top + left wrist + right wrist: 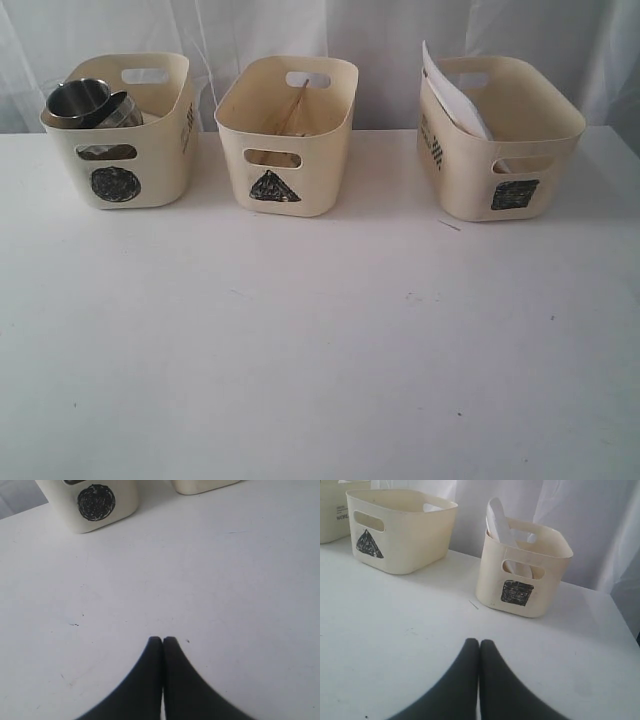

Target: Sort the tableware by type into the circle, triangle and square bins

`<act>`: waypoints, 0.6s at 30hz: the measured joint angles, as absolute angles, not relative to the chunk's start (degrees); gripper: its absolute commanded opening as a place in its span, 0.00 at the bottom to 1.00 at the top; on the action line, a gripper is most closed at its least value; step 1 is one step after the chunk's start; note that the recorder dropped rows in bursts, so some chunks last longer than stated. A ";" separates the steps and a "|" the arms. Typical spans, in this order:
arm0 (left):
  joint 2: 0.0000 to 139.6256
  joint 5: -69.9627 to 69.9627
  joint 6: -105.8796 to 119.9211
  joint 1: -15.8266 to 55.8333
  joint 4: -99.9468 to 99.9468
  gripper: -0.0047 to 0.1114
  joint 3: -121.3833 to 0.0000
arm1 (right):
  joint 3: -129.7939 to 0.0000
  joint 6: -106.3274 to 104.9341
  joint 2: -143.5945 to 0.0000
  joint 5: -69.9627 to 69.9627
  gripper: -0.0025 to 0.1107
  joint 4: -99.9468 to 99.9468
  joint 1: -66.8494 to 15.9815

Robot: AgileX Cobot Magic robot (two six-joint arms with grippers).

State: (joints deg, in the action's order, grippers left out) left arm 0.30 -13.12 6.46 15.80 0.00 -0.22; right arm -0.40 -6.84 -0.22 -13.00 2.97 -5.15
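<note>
Nearest, above the front of the desk (320, 350): left hand (162, 639) and right hand (479, 641), each pinched fully together, gripping nothing. Farther back, in a row along the rear edge: circle bin (150, 172) toward the left corner, with a steel mug (80, 98) and another steel vessel (122, 110) poking above its rim. Then triangle bin (322, 160) about midway with chopsticks (297, 105) leaning inside, and square bin (462, 185) toward the right corner with the white plate (455, 105) on edge, jutting over the rim.
</note>
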 measured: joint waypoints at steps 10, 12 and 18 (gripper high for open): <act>0.30 -13.12 6.46 15.80 0.00 0.04 -0.22 | -0.40 -8.13 -0.22 -14.86 0.02 2.18 -5.15; 0.30 -13.12 6.46 15.80 0.00 0.04 -0.22 | -0.40 -8.13 -0.22 -14.86 0.02 2.18 -5.15; 0.30 -13.12 6.46 15.80 0.00 0.04 -0.22 | -0.40 -8.13 -0.22 -14.86 0.02 2.18 -5.15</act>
